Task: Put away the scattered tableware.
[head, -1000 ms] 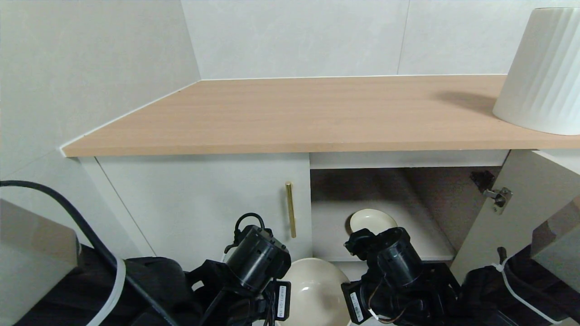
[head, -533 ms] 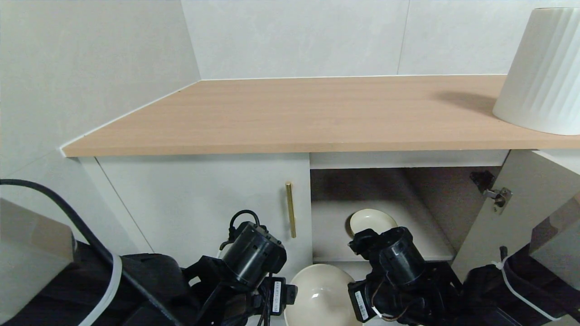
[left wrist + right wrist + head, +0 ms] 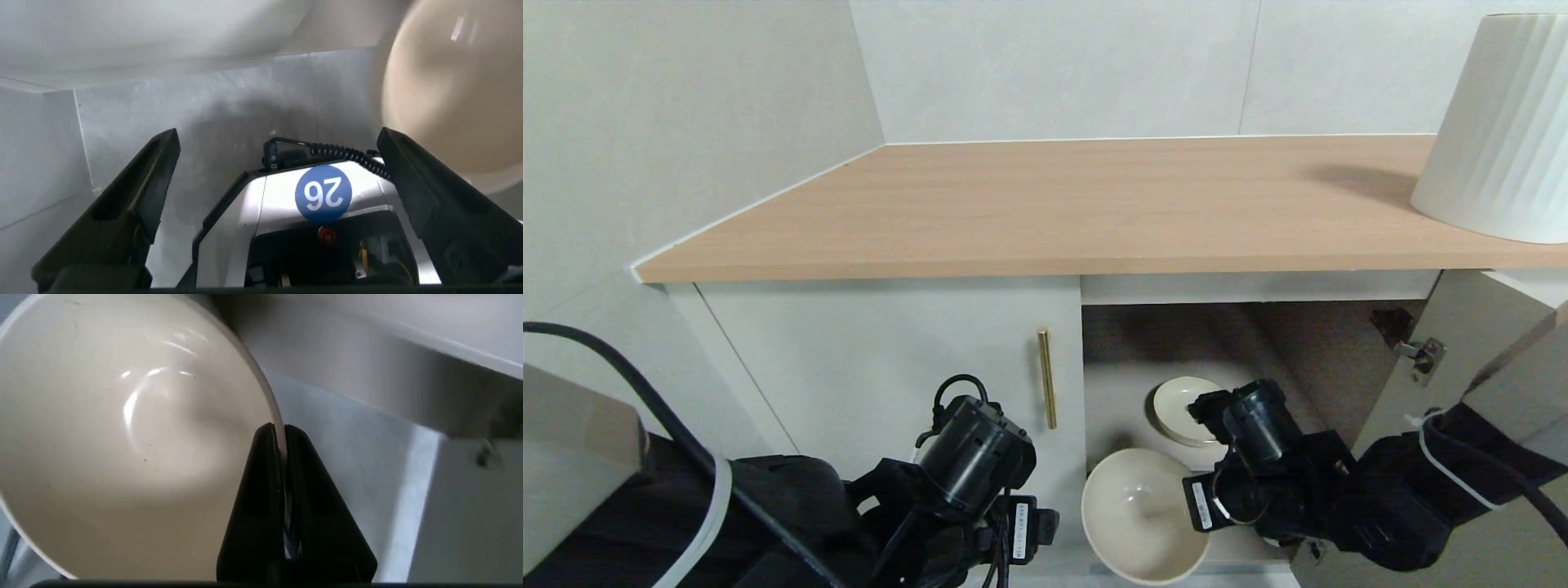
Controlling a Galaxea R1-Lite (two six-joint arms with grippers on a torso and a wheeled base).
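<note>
A large cream bowl [image 3: 1143, 514] hangs tilted in front of the open cabinet's lower shelf. My right gripper [image 3: 1202, 505] is shut on its rim. In the right wrist view the fingers [image 3: 282, 498] pinch the rim of the bowl [image 3: 122, 433]. A small cream plate [image 3: 1180, 400] lies on the shelf [image 3: 1115, 392] inside the cabinet, just behind the right wrist. My left gripper [image 3: 286, 204] is open and holds nothing, low in front of the closed left door. The bowl [image 3: 458, 90] shows beyond it.
The closed left door carries a gold bar handle [image 3: 1046, 377]. The right door [image 3: 1462, 384] stands swung open on its hinge [image 3: 1419, 357]. Above runs a wooden countertop [image 3: 1094, 204] with a white ribbed lampshade [image 3: 1499, 131] at its right end.
My right arm has carried the bowl rightward and forward, from below the doors to the cabinet opening. The left arm has barely moved.
</note>
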